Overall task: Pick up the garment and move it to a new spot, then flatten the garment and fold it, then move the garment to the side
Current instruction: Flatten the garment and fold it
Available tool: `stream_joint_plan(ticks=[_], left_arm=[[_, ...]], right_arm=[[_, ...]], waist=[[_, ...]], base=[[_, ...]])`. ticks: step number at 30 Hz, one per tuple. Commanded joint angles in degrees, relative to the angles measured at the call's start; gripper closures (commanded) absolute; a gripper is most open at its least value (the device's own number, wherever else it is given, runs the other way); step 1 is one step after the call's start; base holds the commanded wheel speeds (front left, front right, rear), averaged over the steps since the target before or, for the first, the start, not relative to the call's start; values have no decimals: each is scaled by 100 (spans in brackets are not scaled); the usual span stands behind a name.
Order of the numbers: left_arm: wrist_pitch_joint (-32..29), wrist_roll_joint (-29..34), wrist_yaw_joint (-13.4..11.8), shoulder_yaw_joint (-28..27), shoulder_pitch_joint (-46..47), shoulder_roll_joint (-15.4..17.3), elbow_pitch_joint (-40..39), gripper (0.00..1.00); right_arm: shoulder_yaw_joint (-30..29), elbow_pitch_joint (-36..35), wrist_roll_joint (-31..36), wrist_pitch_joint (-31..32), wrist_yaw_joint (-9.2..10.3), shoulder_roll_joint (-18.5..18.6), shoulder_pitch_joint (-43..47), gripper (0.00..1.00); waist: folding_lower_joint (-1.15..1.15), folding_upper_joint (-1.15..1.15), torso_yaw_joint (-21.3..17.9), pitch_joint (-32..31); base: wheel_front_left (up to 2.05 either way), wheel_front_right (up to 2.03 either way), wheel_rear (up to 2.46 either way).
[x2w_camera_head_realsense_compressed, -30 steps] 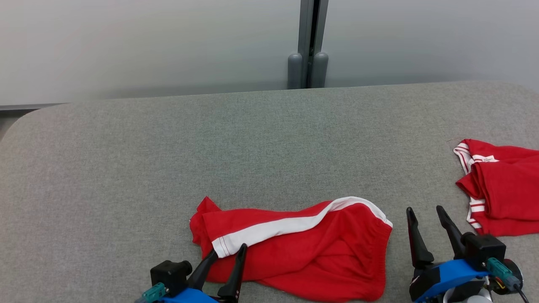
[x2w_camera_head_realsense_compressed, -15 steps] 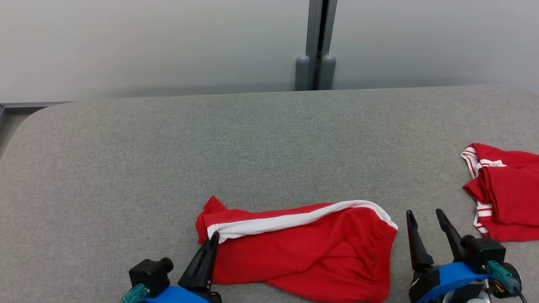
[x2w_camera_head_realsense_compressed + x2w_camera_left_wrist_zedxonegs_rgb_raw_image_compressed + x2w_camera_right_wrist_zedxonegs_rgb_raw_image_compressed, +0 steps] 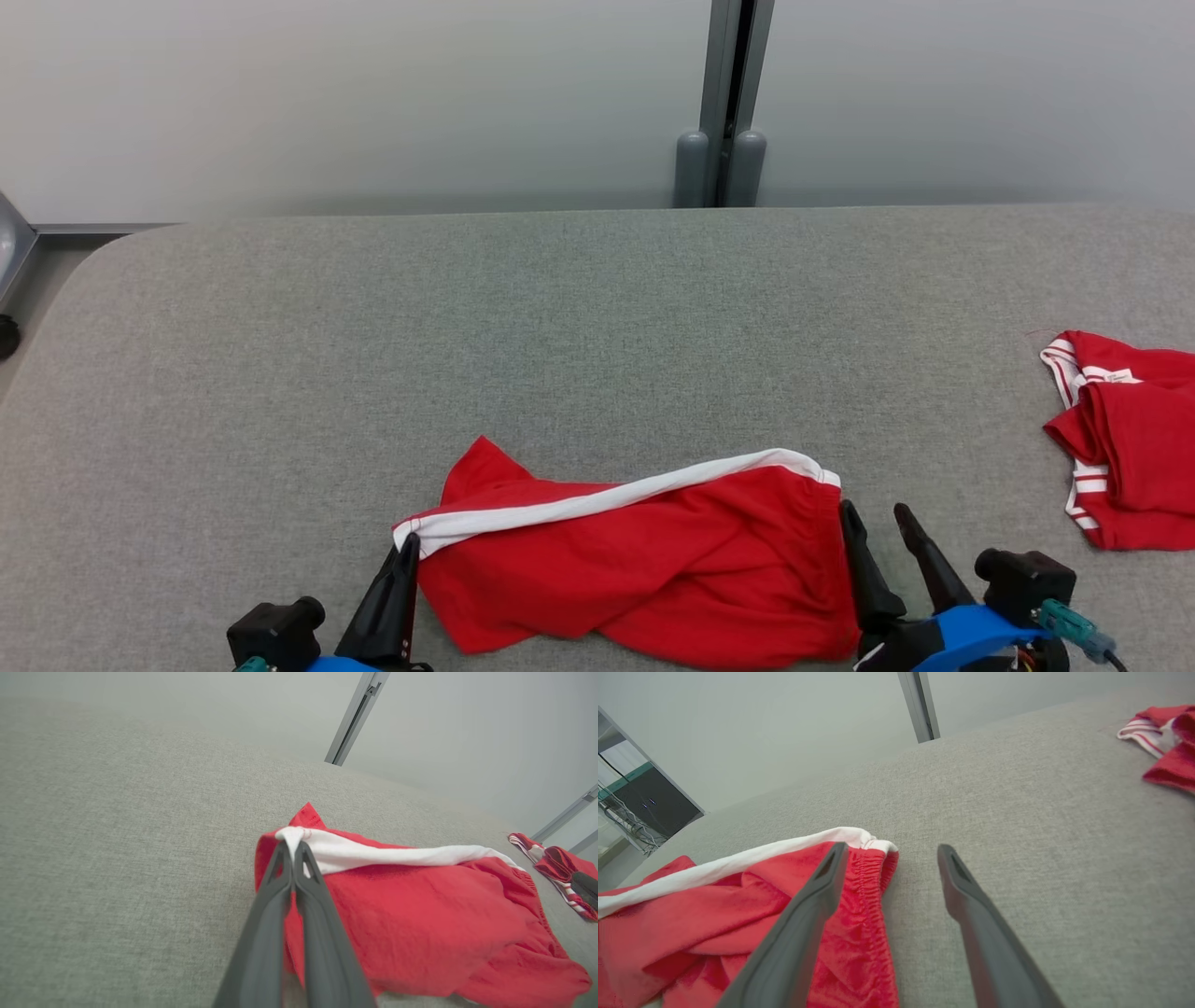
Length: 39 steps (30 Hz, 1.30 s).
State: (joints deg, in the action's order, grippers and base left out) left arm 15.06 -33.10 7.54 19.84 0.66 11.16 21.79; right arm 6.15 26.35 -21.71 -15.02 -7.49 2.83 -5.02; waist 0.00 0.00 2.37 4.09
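The garment [image 3: 644, 569] is a pair of red shorts with a white side stripe, crumpled near the front edge of the grey surface. My left gripper [image 3: 408, 549] is shut on the white-striped hem corner at the garment's left end; in the left wrist view the garment [image 3: 420, 896] has that corner pinched between the tips of my left gripper [image 3: 294, 845]. My right gripper [image 3: 876, 515] stands open at the elastic waistband on the garment's right end. In the right wrist view the garment [image 3: 738, 914] lies under one finger of my right gripper [image 3: 892, 851], the other finger over bare fabric surface.
A second red garment with white stripes [image 3: 1125, 439] lies folded at the right edge of the grey padded table [image 3: 560, 327]. A grey post [image 3: 724, 140] stands behind the table against a pale wall. The table's left corner is rounded.
My left gripper closed on the garment's striped corner and pulled it left and toward me, stretching the stripe out. My right gripper moved left to the waistband. The camera turned left.
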Motion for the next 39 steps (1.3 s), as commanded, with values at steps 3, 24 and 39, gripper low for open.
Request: stream_joint_plan(ticks=[3, 24, 39], left_arm=[[14, 52, -9, 29, 7, -18, 21, 100], [14, 0, -9, 197, 184, 45, -43, 100], [14, -47, -9, 283, 315, 92, -43, 100]], right_arm=[[273, 360, -557, -18, 0, 18, -336, 0], [1094, 2030, -2766, 7, -3, 0, -1616, 0], [1537, 2030, -3415, 0, -8, -42, -1780, 7]], waist=[[0, 0, 30, 22], [0, 0, 234, 262], [0, 0, 290, 414]], base=[[0, 0, 0], [0, 0, 0], [0, 0, 0]])
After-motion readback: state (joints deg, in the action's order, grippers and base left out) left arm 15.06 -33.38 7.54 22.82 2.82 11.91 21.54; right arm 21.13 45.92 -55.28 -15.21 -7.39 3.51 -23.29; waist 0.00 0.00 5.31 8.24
